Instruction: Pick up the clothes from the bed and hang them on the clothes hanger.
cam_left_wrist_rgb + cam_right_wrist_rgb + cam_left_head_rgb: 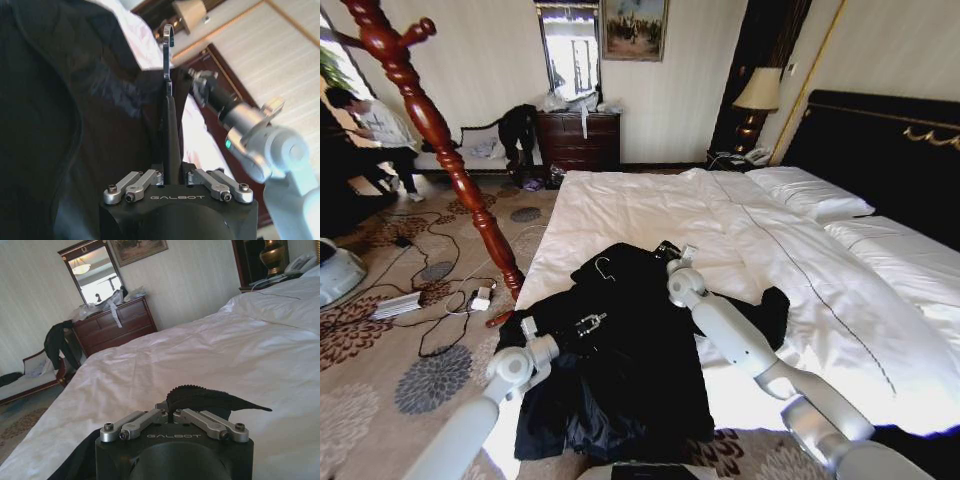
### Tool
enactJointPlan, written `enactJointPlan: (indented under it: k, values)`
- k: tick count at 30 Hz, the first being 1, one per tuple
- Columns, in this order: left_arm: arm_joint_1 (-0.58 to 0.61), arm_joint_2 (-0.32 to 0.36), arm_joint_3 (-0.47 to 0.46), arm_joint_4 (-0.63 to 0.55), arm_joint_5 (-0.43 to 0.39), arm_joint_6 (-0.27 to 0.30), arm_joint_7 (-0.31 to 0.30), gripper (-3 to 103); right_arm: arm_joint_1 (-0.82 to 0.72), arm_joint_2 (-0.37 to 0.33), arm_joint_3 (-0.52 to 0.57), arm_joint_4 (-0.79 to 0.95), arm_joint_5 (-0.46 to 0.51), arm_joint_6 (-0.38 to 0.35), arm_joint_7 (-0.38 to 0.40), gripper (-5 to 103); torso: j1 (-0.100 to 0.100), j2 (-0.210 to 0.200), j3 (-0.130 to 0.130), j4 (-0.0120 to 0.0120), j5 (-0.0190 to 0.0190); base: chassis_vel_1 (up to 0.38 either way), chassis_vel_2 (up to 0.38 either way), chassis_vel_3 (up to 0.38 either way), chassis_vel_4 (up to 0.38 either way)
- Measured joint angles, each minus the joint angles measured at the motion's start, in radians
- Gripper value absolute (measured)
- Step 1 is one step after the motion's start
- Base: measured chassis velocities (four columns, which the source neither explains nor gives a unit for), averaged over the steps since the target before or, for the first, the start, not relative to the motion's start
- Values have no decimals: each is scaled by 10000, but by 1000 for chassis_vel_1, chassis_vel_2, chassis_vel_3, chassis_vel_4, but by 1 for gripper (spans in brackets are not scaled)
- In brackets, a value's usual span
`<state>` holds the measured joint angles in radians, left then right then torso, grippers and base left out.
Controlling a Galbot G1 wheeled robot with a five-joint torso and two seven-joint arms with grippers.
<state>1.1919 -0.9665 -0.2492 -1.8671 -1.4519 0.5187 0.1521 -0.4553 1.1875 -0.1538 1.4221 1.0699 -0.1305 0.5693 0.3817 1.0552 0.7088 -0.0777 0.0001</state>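
Black coat [620,370] lies spread on the near corner of the bed [650,215], over the white duvet, its lower part hanging past the bed edge toward 6 o'clock. Left gripper [588,324] sits on the coat near its middle, clenched just below a metal hanger hook [168,47]; in the left wrist view the hook stands up beyond the fingers, dark fabric on both sides. Right gripper [672,254] rests at the coat's 12 o'clock edge, by the collar, pinched on a fold of black cloth [200,397] that sticks up over the duvet. Coat stand [430,125], reddish-brown turned wood, rises at 10 o'clock from the coat, on the patterned carpet [380,380] beside the bed.
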Motion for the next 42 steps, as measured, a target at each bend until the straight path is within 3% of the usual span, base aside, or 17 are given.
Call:
enactJointPlan:
  k: [9, 22, 42]
  values:
    - [-1255, -613, 1106, 1413, 161, 20, 83, 16, -379, -84, -12, 633, -9, 718, -779, 0, 1, -1, 0, -3, -2, 0, 0, 0, 0]
    - [-2551, -1577, 1849, 3080, 860, -27, 655, 16, -1047, -91, -162, 1067, -183, 857, -799, 0, 1, 0, 0, -1, -1, 0, 0, 0, 0]
    - [-4758, -1696, 2956, 5070, 1963, -616, 1467, 16, -1709, 161, -53, 1234, -578, 1022, -822, 0, 1, 0, 0, -3, -2, 0, 0, 0, 0]
